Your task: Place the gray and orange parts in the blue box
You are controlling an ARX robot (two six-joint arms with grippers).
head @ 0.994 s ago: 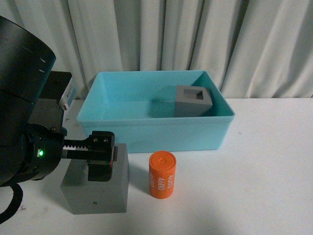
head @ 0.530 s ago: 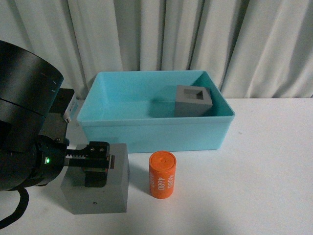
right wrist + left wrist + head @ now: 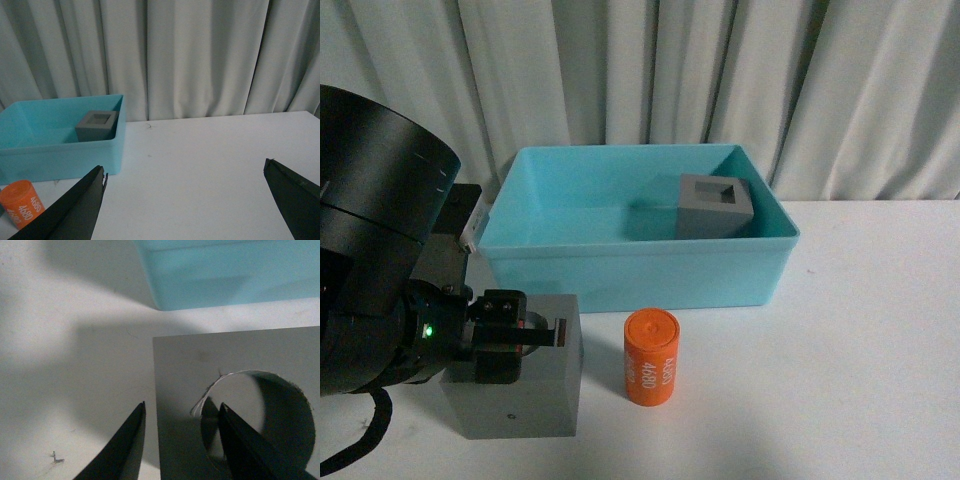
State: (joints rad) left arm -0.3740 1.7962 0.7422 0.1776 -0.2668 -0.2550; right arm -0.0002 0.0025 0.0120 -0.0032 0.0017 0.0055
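Note:
A gray cube with a round recess (image 3: 525, 395) stands on the white table in front of the blue box (image 3: 640, 262). My left gripper (image 3: 503, 338) is open and low over the cube's left part. In the left wrist view the left gripper (image 3: 182, 405) straddles the cube's (image 3: 180, 365) wall, with one finger outside the cube and the other in the round recess (image 3: 260, 410). The orange cylinder (image 3: 651, 357) stands upright to the cube's right. The gray cube with a square recess (image 3: 715, 206) sits inside the box. My right gripper (image 3: 184, 164) is open and empty above bare table.
Gray curtains hang right behind the box. The right wrist view shows the blue box (image 3: 60, 150), the cube in it (image 3: 96, 125) and the orange cylinder (image 3: 20, 202) off to one side, with white table (image 3: 210, 150) under the gripper.
My left gripper has moved lower over the gray cube with the round recess. The cube, the cylinder and the box have not moved.

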